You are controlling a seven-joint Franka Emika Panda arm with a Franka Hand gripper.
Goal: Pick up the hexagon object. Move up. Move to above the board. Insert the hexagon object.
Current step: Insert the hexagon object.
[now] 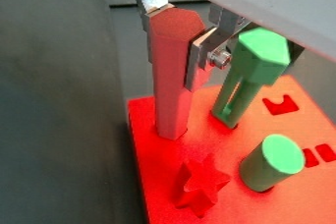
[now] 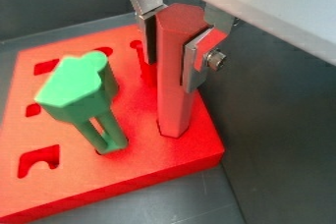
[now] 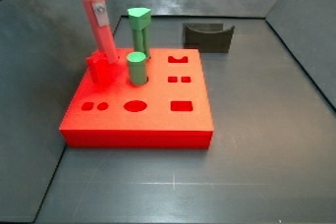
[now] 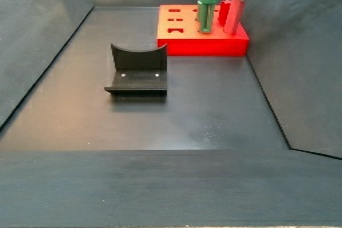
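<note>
My gripper (image 1: pixel 178 39) is shut on the hexagon object (image 1: pixel 171 81), a long red prism held upright near its top. The silver fingers press on two opposite sides of it in both wrist views (image 2: pixel 178 43). The prism's lower end sits in the top of the red board (image 1: pixel 155 154) close to a corner. In a side view the prism (image 3: pixel 100 33) stands at the board's (image 3: pixel 144 122) far left part, under the gripper (image 3: pixel 97 4). In a side view from the opposite end, the prism (image 4: pixel 230 12) rises at the board's (image 4: pixel 201 45) right end.
A tall green peg (image 3: pixel 138 31) and a short green peg (image 3: pixel 136 69) stand in the board beside the prism. A short red star-shaped stub (image 1: pixel 201 184) stands in it too. The dark fixture (image 4: pixel 136 70) sits on the floor apart from the board. Bin walls surround the floor.
</note>
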